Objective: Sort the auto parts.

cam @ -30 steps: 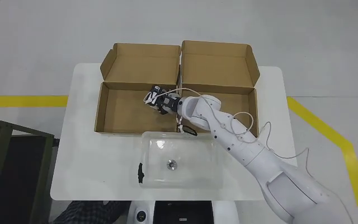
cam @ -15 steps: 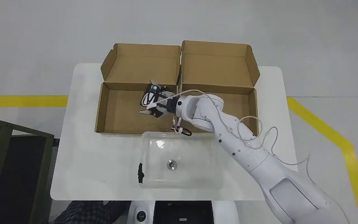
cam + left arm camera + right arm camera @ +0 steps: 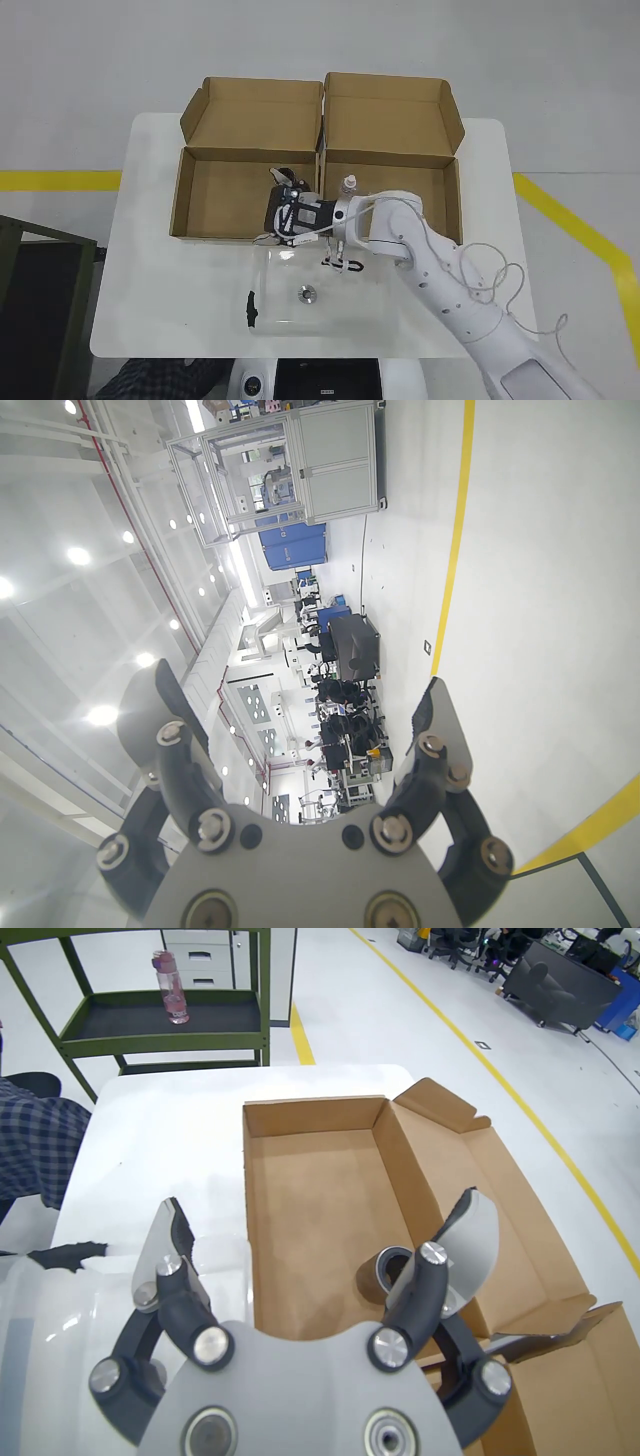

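right gripper is hanging over the near edge of the left cardboard box, right where it meets the clear bin. jaws are spread wide and hold nothing.

a dark cylindrical bushing stands on its end on the floor of the left box, just beside one finger of that gripper. can't tell if the finger is touching it, but it's clearly not clamped. i'd count that part as sorted.

what's left, as far as i can see:
- round metal part sits on the bin floor, roughly mid-bin
- black flat piece is on the bin's left rim, half hanging over. can't tell whether it's a part or just a scrap

right cardboard box sits flush against the left one, lid flaps up. i can't make out any part in it, and the arm covers its near-left corner.

left gripper is parked off the table, pointing out into the room, fingers apart, nothing between them.

my read: early to mid run. one part is boxed, at least one more is waiting in the bin. next pick is likely the metal round one. it's low and flat on a slick bin floor, so the grasp could slip.
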